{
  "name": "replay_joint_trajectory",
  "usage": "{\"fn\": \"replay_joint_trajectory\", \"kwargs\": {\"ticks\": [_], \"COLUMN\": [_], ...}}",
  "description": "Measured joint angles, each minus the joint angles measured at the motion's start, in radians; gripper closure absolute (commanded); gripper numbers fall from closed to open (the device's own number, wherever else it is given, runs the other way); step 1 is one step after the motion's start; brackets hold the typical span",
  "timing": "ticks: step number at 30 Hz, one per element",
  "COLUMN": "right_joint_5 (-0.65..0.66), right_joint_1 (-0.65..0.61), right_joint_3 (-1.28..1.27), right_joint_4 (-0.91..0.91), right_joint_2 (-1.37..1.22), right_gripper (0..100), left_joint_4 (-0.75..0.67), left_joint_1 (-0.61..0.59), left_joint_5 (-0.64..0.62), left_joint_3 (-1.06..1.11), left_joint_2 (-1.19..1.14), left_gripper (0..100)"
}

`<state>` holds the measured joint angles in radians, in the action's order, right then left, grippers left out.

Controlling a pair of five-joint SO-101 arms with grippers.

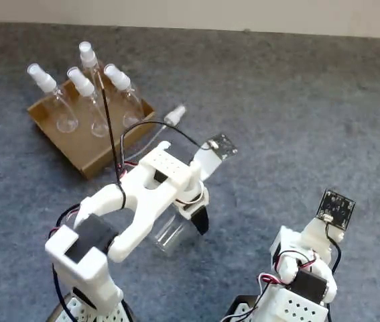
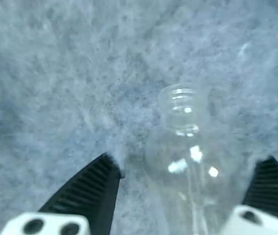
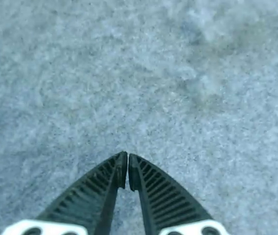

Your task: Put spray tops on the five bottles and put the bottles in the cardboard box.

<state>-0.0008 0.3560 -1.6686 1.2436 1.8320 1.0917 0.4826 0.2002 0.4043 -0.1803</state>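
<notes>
A clear bottle [image 2: 188, 147] without a spray top sits on the grey carpet between the fingers of my left gripper [image 2: 190, 169], which is open and not touching it. From above, that bottle [image 1: 168, 235] shows under the left gripper [image 1: 188, 227]. A loose white spray top [image 1: 175, 115] lies on the carpet beside the cardboard box [image 1: 102, 161]. Several bottles with spray tops stand inside the box. My right gripper [image 3: 127, 164] is shut on nothing, over bare carpet.
The right arm [image 1: 303, 268] is folded back at the near right, with open carpet beyond it. The left arm's black cable [image 1: 109, 127] runs across the front of the box.
</notes>
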Motion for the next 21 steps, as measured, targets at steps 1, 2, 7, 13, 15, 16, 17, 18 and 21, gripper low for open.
{"fn": "replay_joint_trajectory", "kwargs": {"ticks": [1,2,7,13,15,16,17,18,21], "right_joint_5": [0.0,0.0,0.0,0.0,0.0,0.0,0.0,0.0,0.0], "right_joint_1": [0.0,0.0,0.0,0.0,0.0,0.0,0.0,0.0,0.0], "right_joint_3": [0.0,0.0,0.0,0.0,0.0,0.0,0.0,0.0,0.0], "right_joint_4": [0.0,0.0,0.0,0.0,0.0,0.0,0.0,0.0,0.0], "right_joint_2": [0.0,0.0,0.0,0.0,0.0,0.0,0.0,0.0,0.0], "right_gripper": [99.4,99.4,99.4,99.4,99.4,99.4,99.4,99.4,99.4], "left_joint_4": [0.0,0.0,-0.003,-0.005,-0.005,-0.005,-0.005,-0.005,-0.005], "left_joint_1": [-0.003,-0.003,-0.002,0.0,0.0,0.0,0.0,0.0,0.0], "left_joint_5": [0.0,0.0,0.0,0.0,0.0,0.0,0.0,0.0,0.0], "left_joint_3": [0.0,-0.002,-0.002,-0.002,-0.002,-0.002,-0.002,-0.002,-0.002], "left_joint_2": [-0.014,-0.018,-0.023,-0.023,-0.023,-0.023,-0.023,-0.023,-0.023], "left_gripper": [65,65,65,65,65,65,65,65,65]}}
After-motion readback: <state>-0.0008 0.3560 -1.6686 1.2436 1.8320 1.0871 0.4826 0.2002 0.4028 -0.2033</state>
